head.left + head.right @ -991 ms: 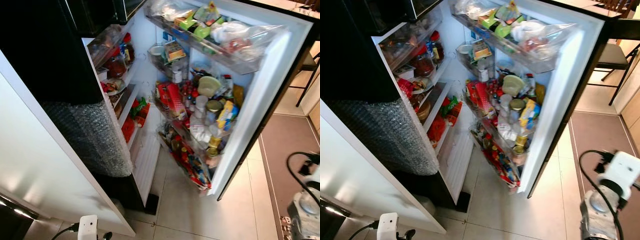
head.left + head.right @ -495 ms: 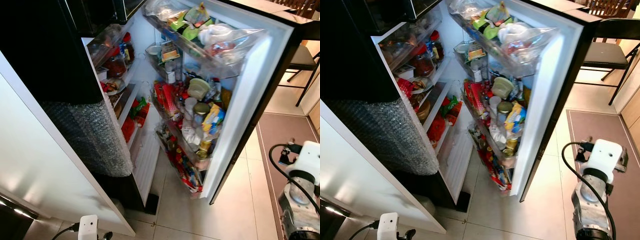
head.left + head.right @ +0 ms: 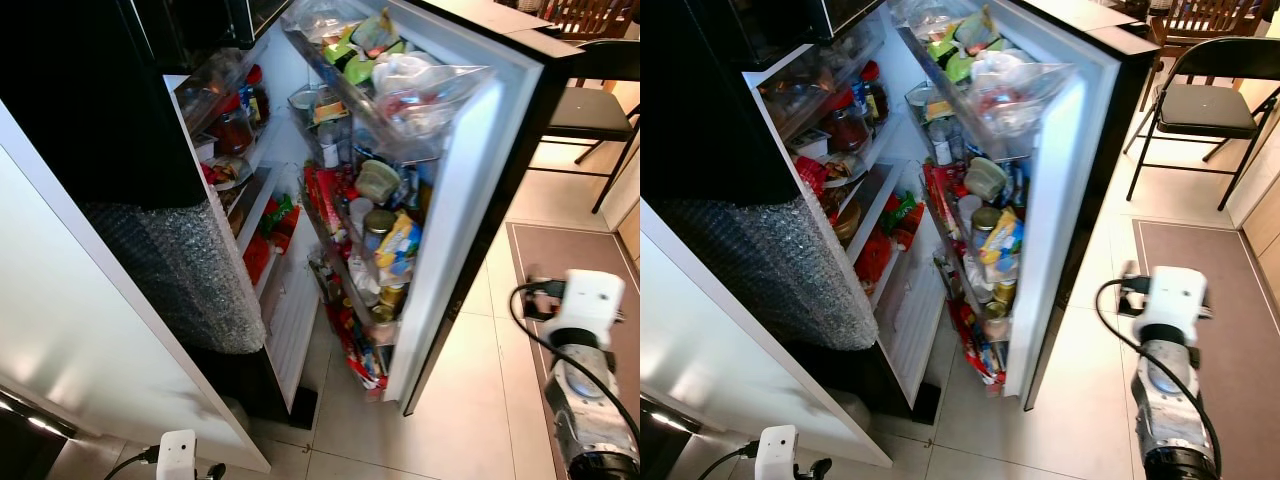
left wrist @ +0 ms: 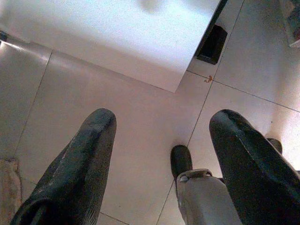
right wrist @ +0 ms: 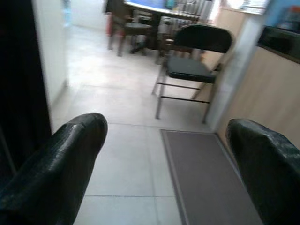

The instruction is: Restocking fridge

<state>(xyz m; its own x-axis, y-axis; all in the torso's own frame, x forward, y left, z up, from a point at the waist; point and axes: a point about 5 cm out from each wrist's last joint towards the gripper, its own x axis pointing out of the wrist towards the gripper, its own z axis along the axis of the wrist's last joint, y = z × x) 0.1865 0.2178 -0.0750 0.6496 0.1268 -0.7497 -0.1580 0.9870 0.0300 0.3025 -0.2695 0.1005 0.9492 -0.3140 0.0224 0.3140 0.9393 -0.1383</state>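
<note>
Fridge: the fridge [image 3: 855,215] stands open at the left; its shelves hold jars and red packs, so the stock sits inside already.
Door: the door [image 3: 1065,170] is part way open, its inner racks packed with bottles, cans and bags. I judge it is being closed, the restocking nearly finished.
Right gripper: the right gripper [image 5: 168,173] is beside the door's outer face, fingers wide apart and holding nothing, facing the chair [image 5: 192,70] and mat [image 5: 206,178]. It is placed well to push the door.
Left gripper: the left gripper [image 4: 164,164] hangs low over the floor tiles, fingers apart, empty.
Edges: the door's lower corner passes close above the floor; a full bag on the top rack bulges over the rack edge and could catch.
Open room: bare tiles lie between door and mat; the chair stands well apart.
</note>
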